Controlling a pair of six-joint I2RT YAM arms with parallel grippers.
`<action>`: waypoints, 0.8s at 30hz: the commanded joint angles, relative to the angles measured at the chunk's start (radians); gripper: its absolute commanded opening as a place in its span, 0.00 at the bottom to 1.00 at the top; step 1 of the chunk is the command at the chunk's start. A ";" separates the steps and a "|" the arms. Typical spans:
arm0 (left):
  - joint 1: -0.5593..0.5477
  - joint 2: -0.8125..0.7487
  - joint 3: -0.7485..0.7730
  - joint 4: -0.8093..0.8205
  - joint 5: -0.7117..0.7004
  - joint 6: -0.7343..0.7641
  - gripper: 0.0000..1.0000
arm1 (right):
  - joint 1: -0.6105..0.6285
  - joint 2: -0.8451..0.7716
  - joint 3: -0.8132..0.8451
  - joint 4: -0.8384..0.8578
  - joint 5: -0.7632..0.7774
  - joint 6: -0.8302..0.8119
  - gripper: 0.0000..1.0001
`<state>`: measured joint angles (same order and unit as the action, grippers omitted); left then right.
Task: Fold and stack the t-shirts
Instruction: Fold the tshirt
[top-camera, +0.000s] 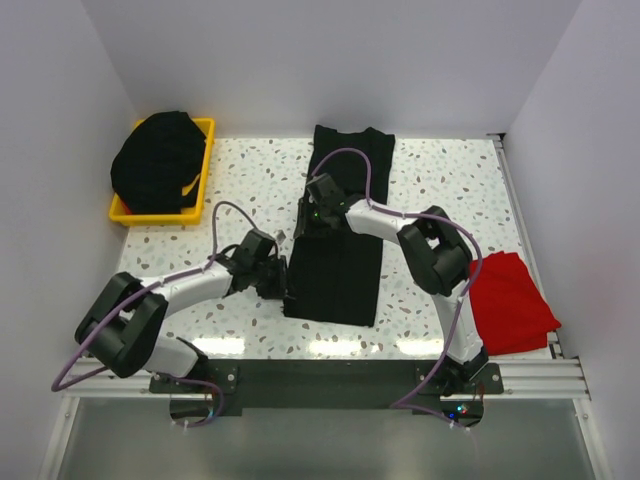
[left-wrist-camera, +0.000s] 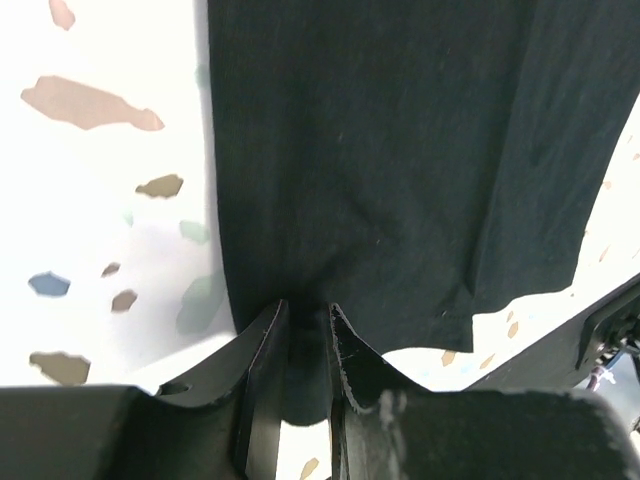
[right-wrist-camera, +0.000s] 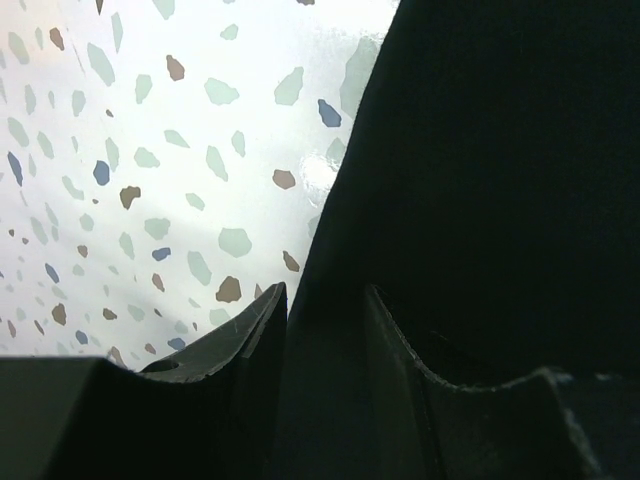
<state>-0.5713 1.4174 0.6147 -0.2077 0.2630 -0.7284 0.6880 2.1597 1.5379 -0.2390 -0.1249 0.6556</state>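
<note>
A black t-shirt (top-camera: 340, 270) lies lengthwise on the speckled table (top-camera: 250, 180), narrowed into a long strip. My left gripper (top-camera: 287, 285) sits at the strip's left edge near the front end. In the left wrist view it (left-wrist-camera: 308, 315) is shut on the black cloth (left-wrist-camera: 400, 150), and a fold fills the gap between the fingers. My right gripper (top-camera: 312, 218) holds the same left edge farther back. The right wrist view shows it (right-wrist-camera: 325, 300) shut on the dark cloth (right-wrist-camera: 500, 150). A red t-shirt (top-camera: 508, 300) lies folded at the right edge.
A yellow bin (top-camera: 207, 165) at the back left holds a heap of black t-shirts (top-camera: 160, 160). White walls close in the table on the left, back and right. A metal rail (top-camera: 520, 210) runs along the right side.
</note>
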 joint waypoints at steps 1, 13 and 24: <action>0.005 -0.040 -0.020 -0.044 0.021 0.035 0.25 | 0.004 0.038 0.022 0.006 -0.013 0.013 0.40; 0.005 -0.101 -0.095 -0.110 -0.002 0.015 0.26 | 0.004 0.046 0.007 0.021 -0.033 0.018 0.40; 0.005 -0.182 -0.069 -0.168 0.024 0.043 0.26 | 0.002 0.054 0.016 0.020 -0.047 0.015 0.40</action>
<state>-0.5697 1.2728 0.5285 -0.3168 0.2584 -0.7132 0.6880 2.1723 1.5391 -0.2100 -0.1772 0.6716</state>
